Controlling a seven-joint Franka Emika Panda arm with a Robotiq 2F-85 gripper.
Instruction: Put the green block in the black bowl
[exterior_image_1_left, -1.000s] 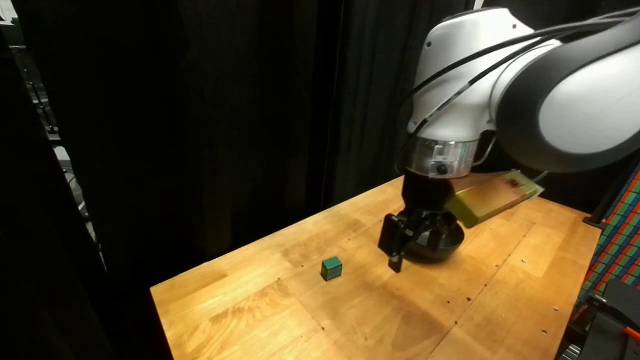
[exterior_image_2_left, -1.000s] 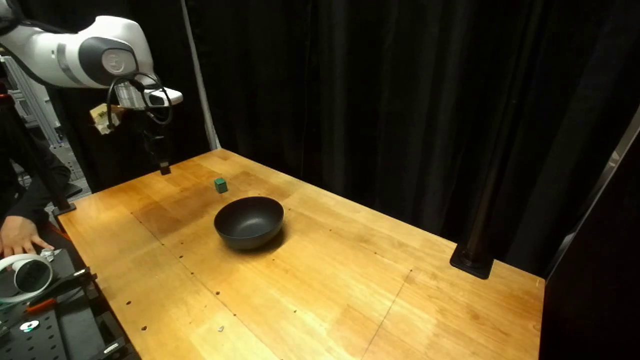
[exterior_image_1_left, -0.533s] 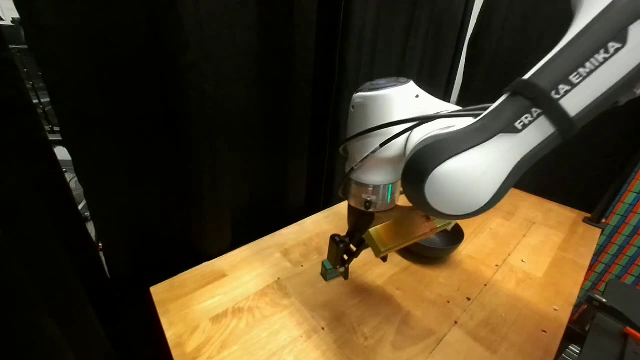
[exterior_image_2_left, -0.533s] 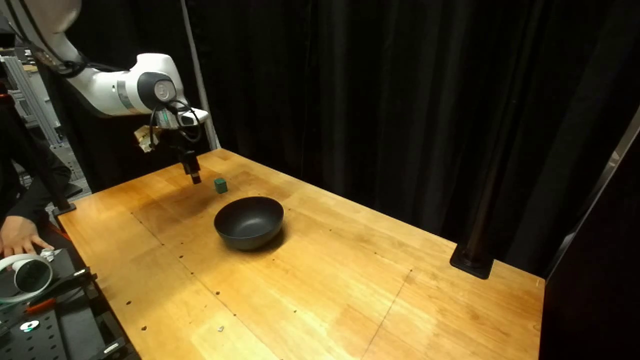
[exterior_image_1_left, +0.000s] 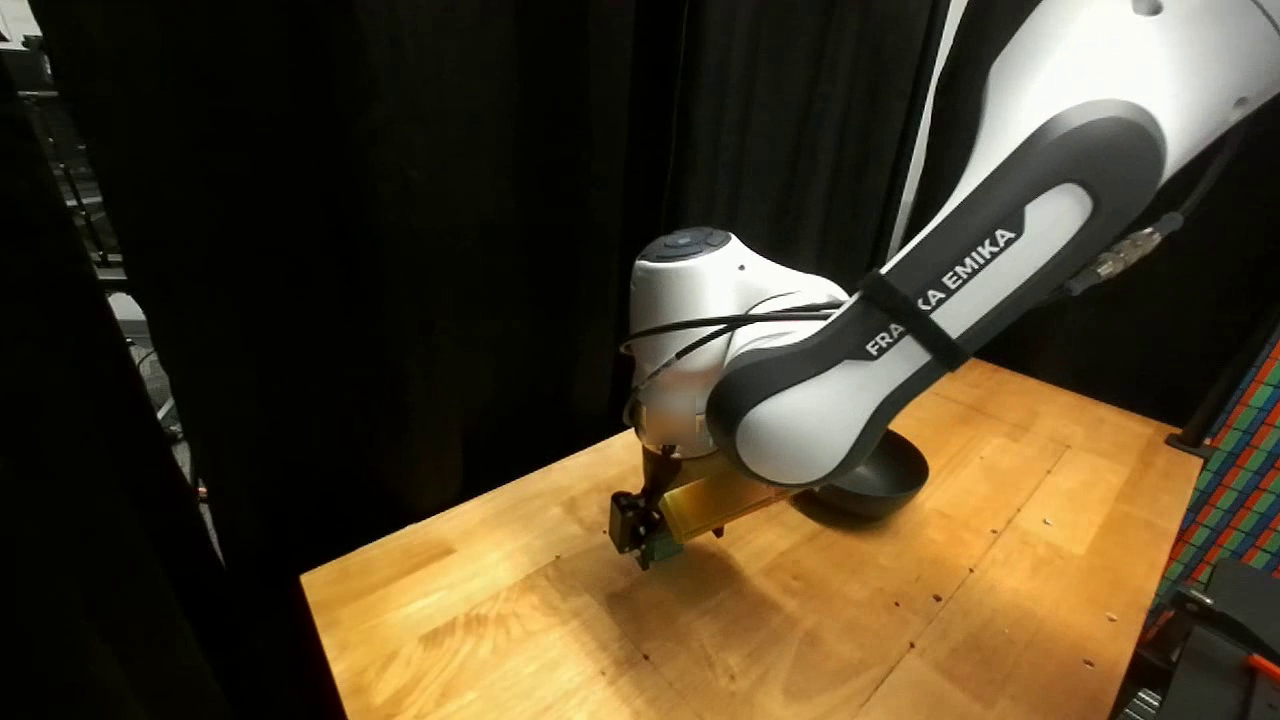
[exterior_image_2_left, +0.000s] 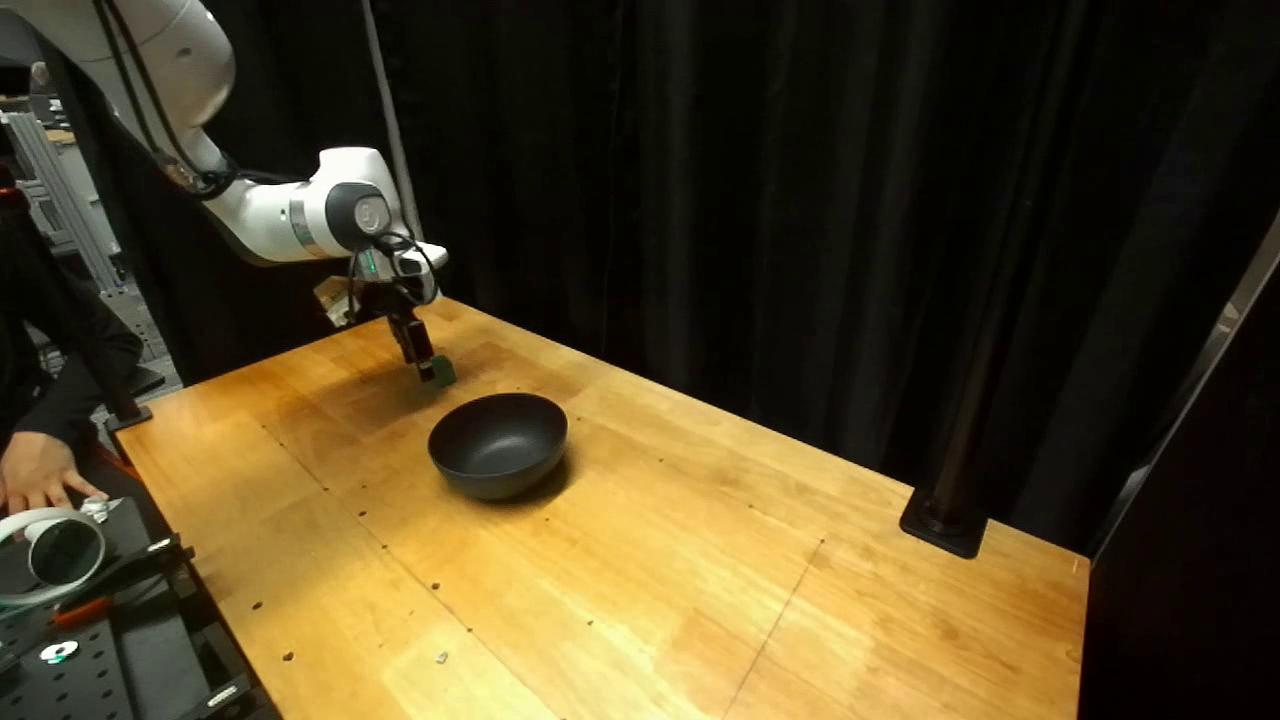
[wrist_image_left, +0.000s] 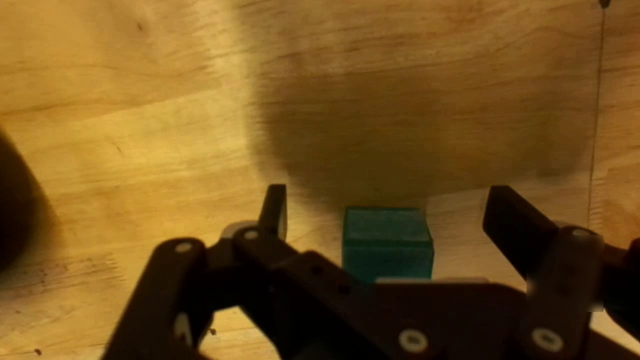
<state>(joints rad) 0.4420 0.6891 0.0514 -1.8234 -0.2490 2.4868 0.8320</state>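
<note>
Green block (wrist_image_left: 387, 245) rests on the desk (exterior_image_2_left: 650, 560), framed between my fingers (wrist_image_left: 515, 220), spread wide and holding nothing. A second ago they hung well away; now they've come down to either side, so closing should be next, then the black bowl (exterior_image_2_left: 500, 442).

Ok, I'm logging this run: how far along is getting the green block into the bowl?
Looks done: the approach; in the wrist view the green cube shows between the fingers of the open tool. In hand: apparently lining up the grasp, with gaps on both sides of the cube. Left: closing, lifting, carrying and releasing; the cube is outside the black bowl.
</note>
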